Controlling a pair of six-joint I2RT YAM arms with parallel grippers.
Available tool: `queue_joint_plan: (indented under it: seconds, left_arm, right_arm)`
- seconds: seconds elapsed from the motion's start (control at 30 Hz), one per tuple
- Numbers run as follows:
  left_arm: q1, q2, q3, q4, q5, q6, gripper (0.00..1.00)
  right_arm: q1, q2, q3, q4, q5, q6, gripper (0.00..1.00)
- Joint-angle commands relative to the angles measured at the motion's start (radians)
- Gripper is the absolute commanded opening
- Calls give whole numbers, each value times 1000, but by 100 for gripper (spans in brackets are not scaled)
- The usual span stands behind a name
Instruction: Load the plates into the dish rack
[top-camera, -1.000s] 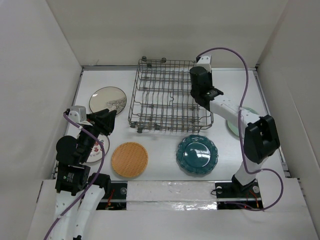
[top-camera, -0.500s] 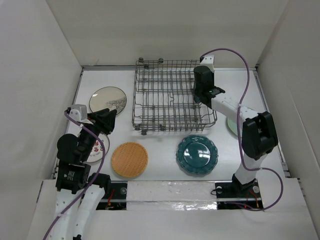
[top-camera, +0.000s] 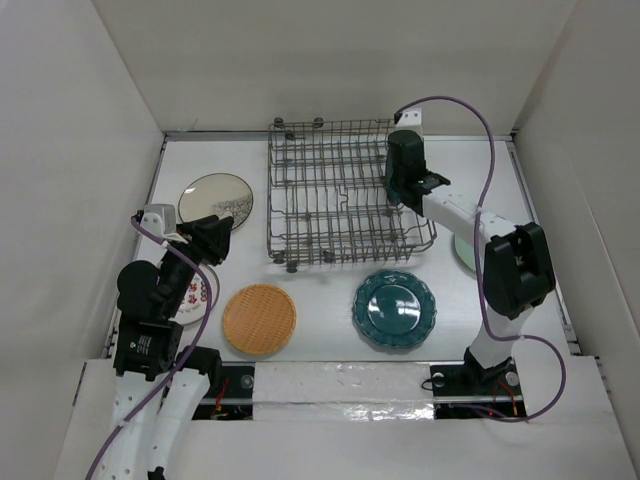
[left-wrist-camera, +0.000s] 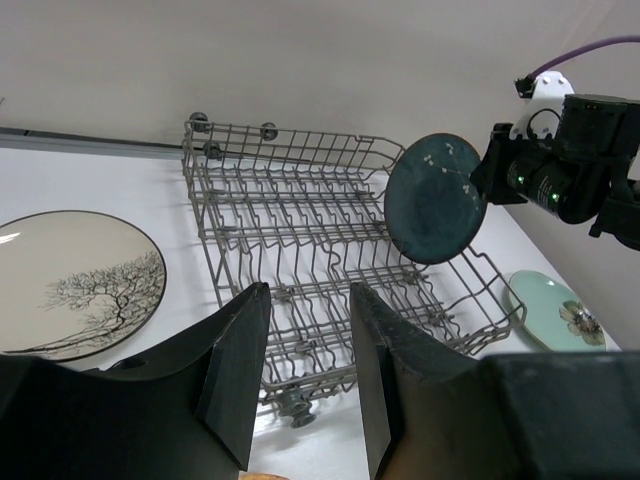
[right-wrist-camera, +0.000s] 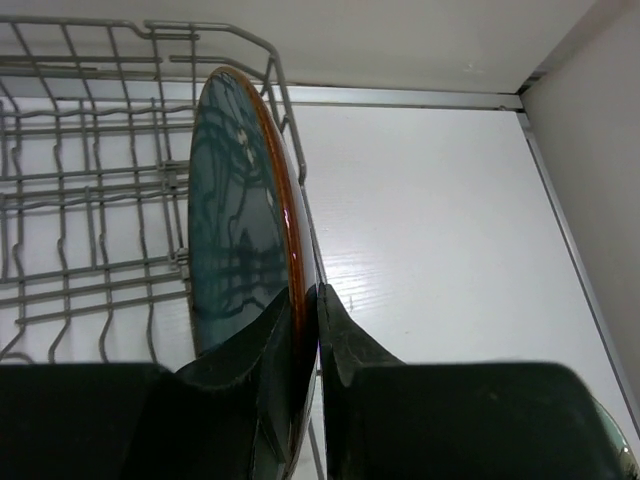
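Note:
The grey wire dish rack stands at the table's far middle. My right gripper is shut on the plain dark teal plate, holding it upright on edge by its rim inside the rack's right end; the plate also shows in the left wrist view. My left gripper is open and empty, left of the rack. On the table lie the cream tree plate, the orange plate, the scalloped teal plate, the white plate with red characters under my left arm, and the mint plate.
White walls close in the table on the left, far and right sides. The right arm's purple cable loops above the table's right part. The mint plate is mostly hidden behind the right arm in the top view.
My right gripper has moved slightly to the right and down with the dark teal plate, and the rack has shifted a little with it. The left arm has barely moved.

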Motion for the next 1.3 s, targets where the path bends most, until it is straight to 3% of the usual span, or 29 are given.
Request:
queue_joint_plan:
  seconds: [0.0, 0.17, 0.3, 0.7, 0.93, 0.97, 1.03, 1.07, 1.1, 1.27]
  left_arm:
    - [4, 12, 7, 42, 12, -6, 35]
    - [4, 9, 7, 42, 14, -9, 35]
    - [4, 4, 4, 42, 15, -11, 35]
    - [4, -5, 4, 48, 26, -14, 35]
    - [4, -11, 4, 48, 25, -14, 35]
    - [4, -13, 4, 48, 25, -14, 35]
    - [4, -14, 4, 48, 25, -14, 35]
    - [4, -16, 4, 48, 25, -14, 35]
    - [-6, -17, 6, 46, 19, -13, 35]
    - [-26, -30, 12, 37, 6, -3, 35]
  right_arm:
    - [65, -11, 7, 131, 11, -5, 20]
    - [101, 38, 12, 131, 93, -34, 24]
    - [101, 54, 32, 86, 135, 4, 38]
    - [6, -175, -36, -27, -184, 252, 80]
    - [-52, -358, -157, -4, -297, 371, 82]
    - [-61, -386, -181, 8, -293, 427, 80]
    - [-110, -457, -317, 90, -278, 505, 54]
    - [-139, -536, -374, 118, -285, 551, 31]
    - [-171, -575, -434, 137, -290, 649, 0]
    - [-436, -767, -785, 143, -330, 828, 0]
